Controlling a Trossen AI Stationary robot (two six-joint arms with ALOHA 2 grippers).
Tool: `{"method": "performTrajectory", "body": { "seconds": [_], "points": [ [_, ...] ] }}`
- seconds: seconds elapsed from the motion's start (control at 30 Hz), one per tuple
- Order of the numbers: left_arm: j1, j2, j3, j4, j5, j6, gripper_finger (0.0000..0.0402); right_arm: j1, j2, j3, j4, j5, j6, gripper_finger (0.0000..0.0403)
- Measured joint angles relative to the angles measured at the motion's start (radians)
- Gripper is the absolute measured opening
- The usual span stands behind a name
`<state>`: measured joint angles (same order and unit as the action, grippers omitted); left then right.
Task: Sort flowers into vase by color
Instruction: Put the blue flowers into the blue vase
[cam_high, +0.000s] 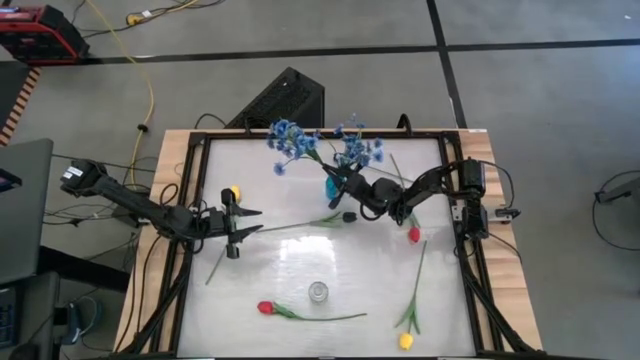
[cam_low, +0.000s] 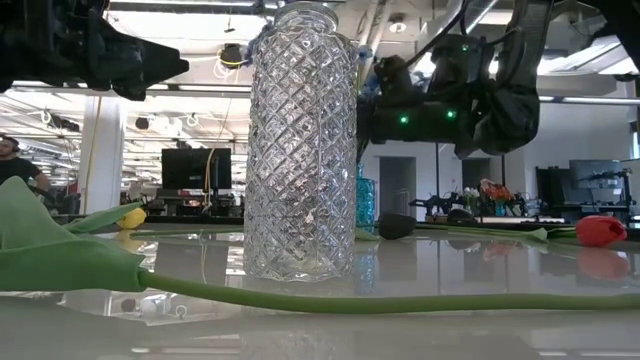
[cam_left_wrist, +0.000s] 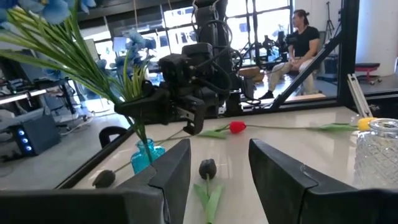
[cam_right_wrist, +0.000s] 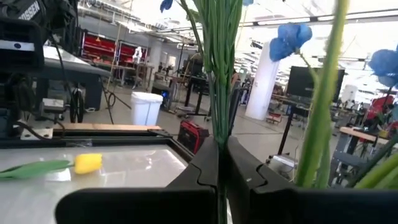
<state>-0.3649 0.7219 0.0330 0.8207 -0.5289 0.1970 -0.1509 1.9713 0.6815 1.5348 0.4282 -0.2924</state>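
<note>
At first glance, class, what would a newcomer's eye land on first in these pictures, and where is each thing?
The blue flower sprays stand out most, rising from a small teal vase at the table's far middle, where the right end effector is shut on one blue stem. A cut-glass vase fills the low view and stands near the table's front middle. Red tulips and yellow tulips lie scattered around, with the left end effector open above the table's left side.

Bench (cam_high: 300, 290): glossy white top in a dark frame. Clear glass vase (cam_high: 318, 292) stands near the front centre. Red tulip (cam_high: 266, 308) lies just left of the vase, its stem running past the vase front. One yellow tulip (cam_high: 406, 341) lies front-right, another (cam_high: 234, 193) far back-left. Second red tulip (cam_high: 414, 235) and dark bud (cam_high: 349, 216) lie behind the vase; blue vase (cam_high: 331, 186) stands further back.
</note>
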Motion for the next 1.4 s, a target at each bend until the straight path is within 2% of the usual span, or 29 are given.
{"method": "performTrajectory", "body": {
  "seconds": [0.4,0.7,0.8,0.93,1.13,1.3,1.4],
  "points": [
    [0.000,0.000,0.000,-0.001,0.000,-0.003,0.0153,0.017,0.000,0.000,-0.040,0.003,0.004,0.0033],
    [0.000,0.000,0.001,-0.007,-0.001,-0.011,0.0153,0.083,-0.007,0.000,-0.035,0.224,-0.104,0.0041],
    [0.000,0.000,0.001,-0.018,-0.003,-0.011,0.0153,0.106,-0.007,-0.001,-0.040,0.276,-0.096,0.0043],
    [0.000,0.000,0.001,-0.019,-0.006,-0.014,0.0153,0.129,-0.007,-0.001,-0.040,0.313,-0.068,0.0044],
    [0.000,0.000,0.001,-0.019,-0.006,-0.024,0.0153,0.156,-0.007,-0.001,-0.051,0.333,-0.121,0.0050],
    [0.000,0.000,0.001,-0.019,-0.006,-0.027,0.0153,0.178,-0.007,-0.001,-0.033,0.435,-0.166,0.0071],
    [0.000,0.000,0.001,-0.019,-0.006,-0.029,0.0153,0.193,-0.007,-0.001,-0.030,0.459,-0.210,0.0091]
  ]
}}
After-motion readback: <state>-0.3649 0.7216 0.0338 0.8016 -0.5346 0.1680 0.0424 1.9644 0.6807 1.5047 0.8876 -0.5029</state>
